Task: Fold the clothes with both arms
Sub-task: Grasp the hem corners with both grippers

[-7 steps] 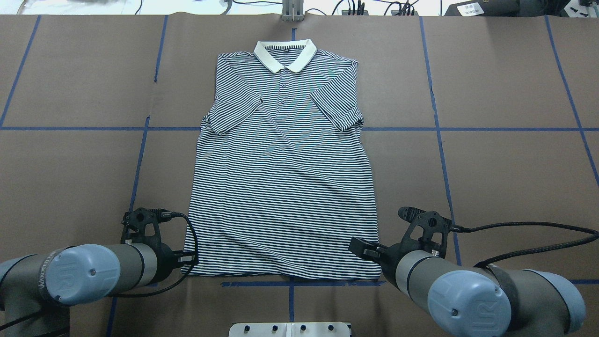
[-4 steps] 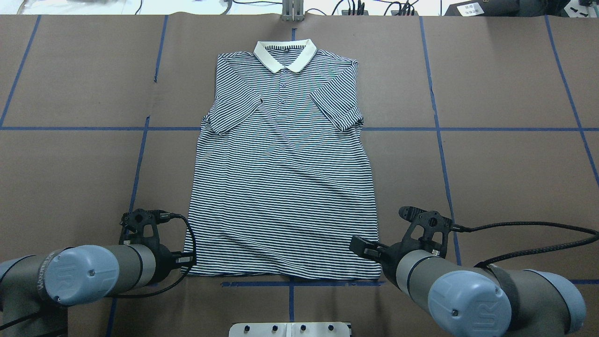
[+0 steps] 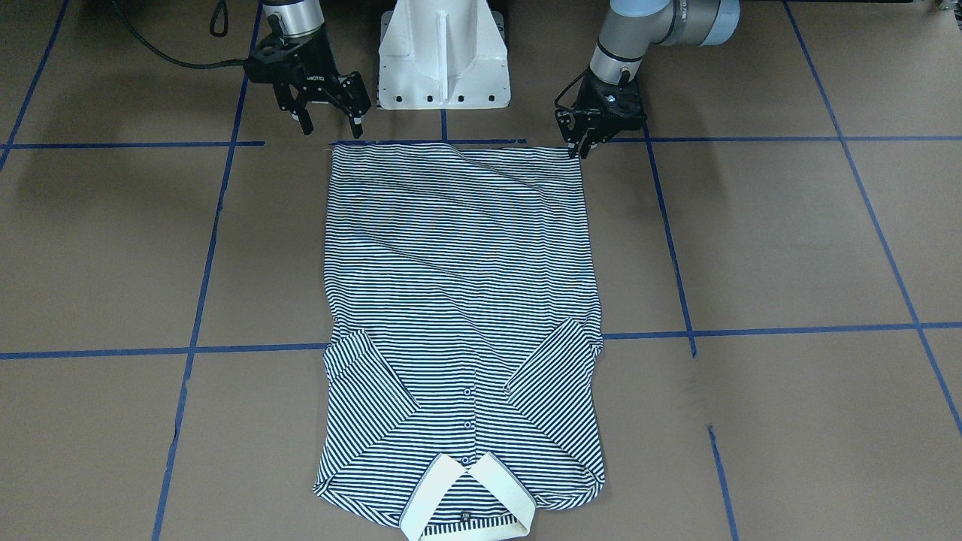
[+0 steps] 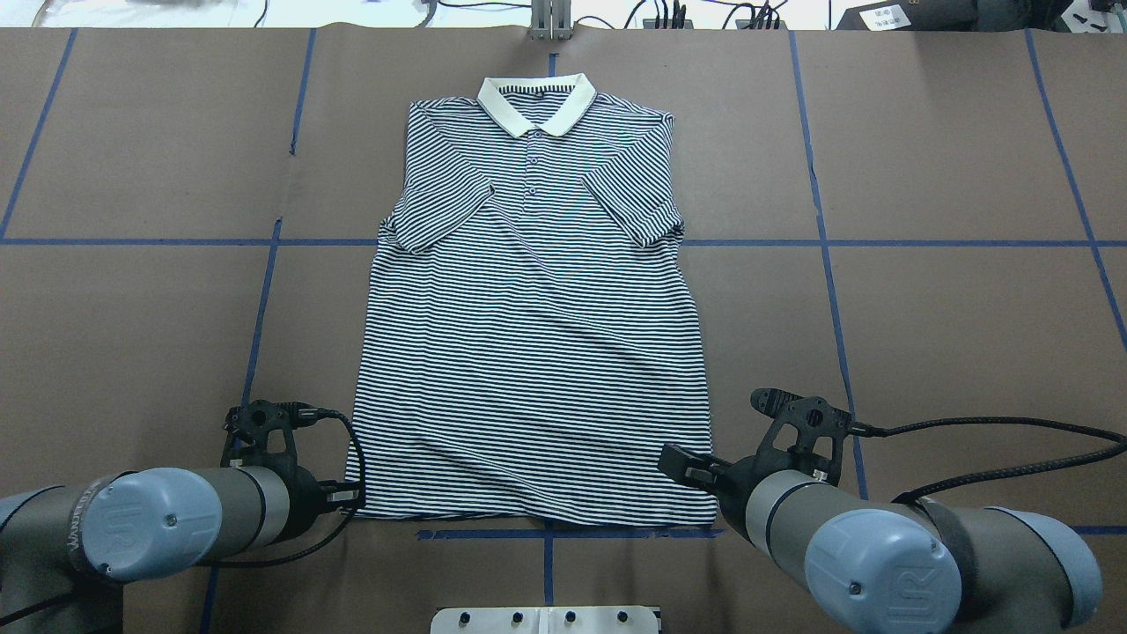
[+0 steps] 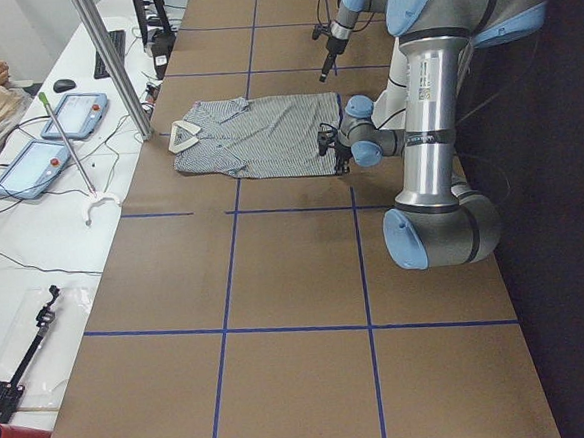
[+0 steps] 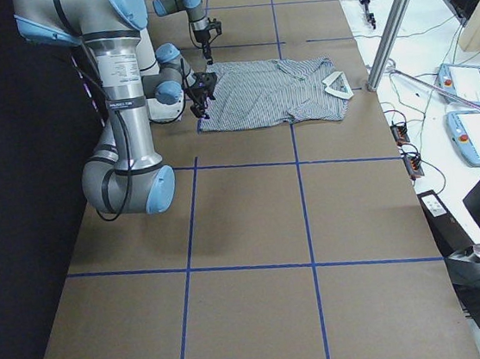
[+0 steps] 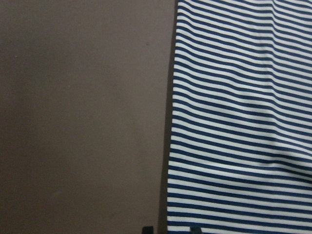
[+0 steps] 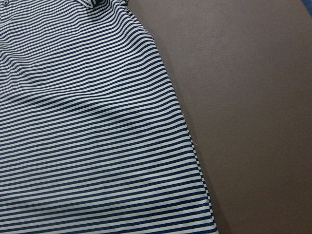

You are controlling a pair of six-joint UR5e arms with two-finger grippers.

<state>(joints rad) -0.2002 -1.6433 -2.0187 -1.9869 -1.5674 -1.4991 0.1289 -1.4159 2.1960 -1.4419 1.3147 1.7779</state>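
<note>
The left arm (image 4: 167, 524) and right arm (image 4: 880, 563) are grey-and-silver tubes linked by rounded joints, each joint closed by a light blue cap with a "UR" mark and a small dark screw; a lettered strap wraps the left arm beside its cap. Each ends in a black, angular two-fingered claw, the left claw (image 3: 579, 149) and the right claw (image 3: 333, 129), the latter bearing small white lettering. A black braided cable (image 4: 995, 427) trails from the right wrist, a thinner black lead (image 4: 330, 412) loops at the left wrist, and the white pedestal (image 3: 443, 52) has a central rib and a row of dark holes.
</note>
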